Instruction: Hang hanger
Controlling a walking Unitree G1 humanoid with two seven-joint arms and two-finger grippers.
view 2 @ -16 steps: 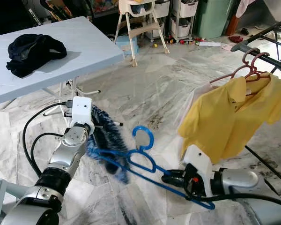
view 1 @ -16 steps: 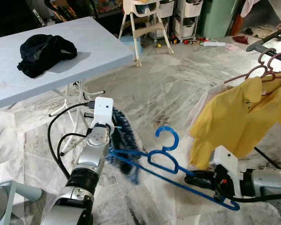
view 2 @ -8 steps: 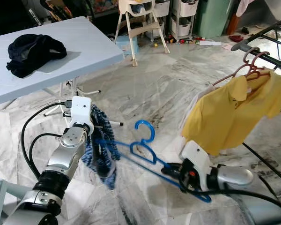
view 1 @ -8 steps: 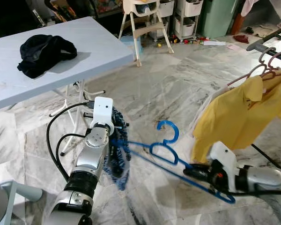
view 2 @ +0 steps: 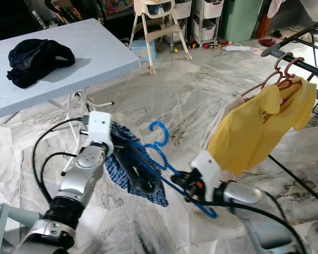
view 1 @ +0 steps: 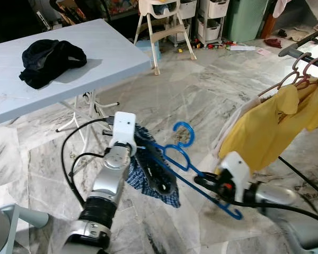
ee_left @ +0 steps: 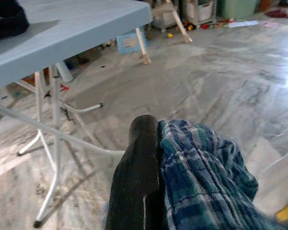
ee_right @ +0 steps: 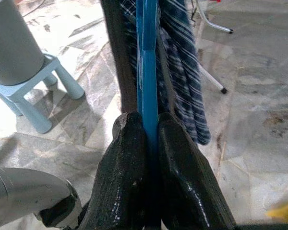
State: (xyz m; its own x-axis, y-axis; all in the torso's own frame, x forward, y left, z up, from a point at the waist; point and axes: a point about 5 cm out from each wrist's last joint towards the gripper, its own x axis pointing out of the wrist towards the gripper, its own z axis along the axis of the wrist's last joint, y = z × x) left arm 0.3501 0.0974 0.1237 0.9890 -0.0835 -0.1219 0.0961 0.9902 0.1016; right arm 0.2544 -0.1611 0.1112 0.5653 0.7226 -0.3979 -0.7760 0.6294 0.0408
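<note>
Blue plastic hanger (view 1: 188, 166) spans the gap between the two arms, its long axis running from about 10 o'clock at the left arm down to 4 o'clock at the right, with its hook (view 1: 183, 133) standing up near 12 o'clock of the bar's middle. The right gripper (ee_right: 143, 143) has its two black fingers pinched narrowly on the hanger's upper sloping arm, as the right wrist view shows. The left gripper (ee_left: 149, 143) is closed on a blue plaid garment (view 1: 153, 172) that drapes over the hanger's other end; only one finger (ee_left: 139, 177) is plain in the left wrist view, pressed against the cloth.

The drying rack rail (view 1: 302, 50), already carrying pink hangers (view 1: 299, 79) and a yellow polo shirt (view 1: 270, 132), lies at roughly 2 o'clock from the hook and well apart from it. The right arm is the nearer one to that rail, so the hook likely has to travel up and toward 2 o'clock, with the loaded left end following.
</note>
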